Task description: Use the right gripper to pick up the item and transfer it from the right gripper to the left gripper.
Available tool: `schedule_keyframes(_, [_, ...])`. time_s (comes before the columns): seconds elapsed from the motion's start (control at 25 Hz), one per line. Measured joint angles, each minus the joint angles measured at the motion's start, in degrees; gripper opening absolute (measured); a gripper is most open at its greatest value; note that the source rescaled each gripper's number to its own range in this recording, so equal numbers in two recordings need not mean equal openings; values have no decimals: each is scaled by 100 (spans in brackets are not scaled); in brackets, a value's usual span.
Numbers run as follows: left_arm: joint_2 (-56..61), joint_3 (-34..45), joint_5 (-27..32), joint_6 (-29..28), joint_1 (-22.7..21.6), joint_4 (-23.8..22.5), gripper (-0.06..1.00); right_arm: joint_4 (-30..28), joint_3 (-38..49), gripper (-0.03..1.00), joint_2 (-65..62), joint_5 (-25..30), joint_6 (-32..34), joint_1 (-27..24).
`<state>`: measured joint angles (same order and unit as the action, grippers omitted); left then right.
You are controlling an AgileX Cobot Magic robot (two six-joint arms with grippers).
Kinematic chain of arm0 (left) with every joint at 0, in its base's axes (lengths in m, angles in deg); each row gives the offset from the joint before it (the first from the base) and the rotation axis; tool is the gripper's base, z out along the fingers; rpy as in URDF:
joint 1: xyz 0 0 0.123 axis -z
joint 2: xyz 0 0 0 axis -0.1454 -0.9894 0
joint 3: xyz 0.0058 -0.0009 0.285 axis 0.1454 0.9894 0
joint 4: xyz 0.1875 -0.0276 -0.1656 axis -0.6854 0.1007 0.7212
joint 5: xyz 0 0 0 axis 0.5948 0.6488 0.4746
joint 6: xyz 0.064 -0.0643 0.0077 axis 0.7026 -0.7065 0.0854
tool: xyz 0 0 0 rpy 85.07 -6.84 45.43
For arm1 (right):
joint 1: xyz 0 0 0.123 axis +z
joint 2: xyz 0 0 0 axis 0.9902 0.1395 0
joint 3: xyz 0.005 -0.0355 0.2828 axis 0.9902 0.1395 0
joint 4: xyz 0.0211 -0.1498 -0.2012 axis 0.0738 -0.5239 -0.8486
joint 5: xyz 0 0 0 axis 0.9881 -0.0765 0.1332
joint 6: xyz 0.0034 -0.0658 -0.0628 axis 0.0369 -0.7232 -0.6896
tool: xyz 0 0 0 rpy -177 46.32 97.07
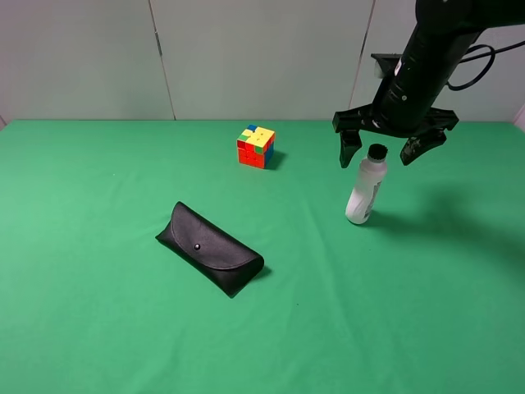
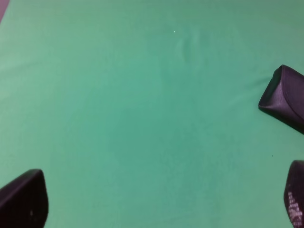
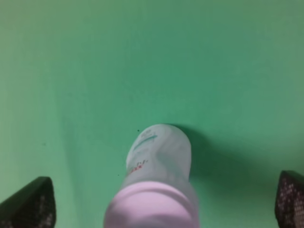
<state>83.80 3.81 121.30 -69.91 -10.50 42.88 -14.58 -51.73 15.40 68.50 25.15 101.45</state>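
Fingers of the left gripper are being held wide apart with nothing between them, and the glasses case is being caught just off to one side. Further right, the bottle is being left standing upright on the worktop, not gripped yet. The right gripper is being hovered around its top, fingers spread wide either side. Pickup and handover are both still being waited on, looks like.
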Motion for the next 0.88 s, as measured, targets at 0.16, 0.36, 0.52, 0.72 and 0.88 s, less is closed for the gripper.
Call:
schedule_keyframes(0.16, [0,0,0,0,0,0,100,0,0,100,189,-2,0,0])
schedule_keyframes(0.36, [0,0,0,0,0,0,100,0,0,100,313,6,0,0])
schedule_keyframes(0.52, [0,0,0,0,0,0,100,0,0,100,395,0,0,0])
schedule_keyframes(0.72, [0,0,0,0,0,0,100,0,0,100,479,-6,0,0])
schedule_keyframes(0.88, [0,0,0,0,0,0,100,-52,0,81,484,9,0,0])
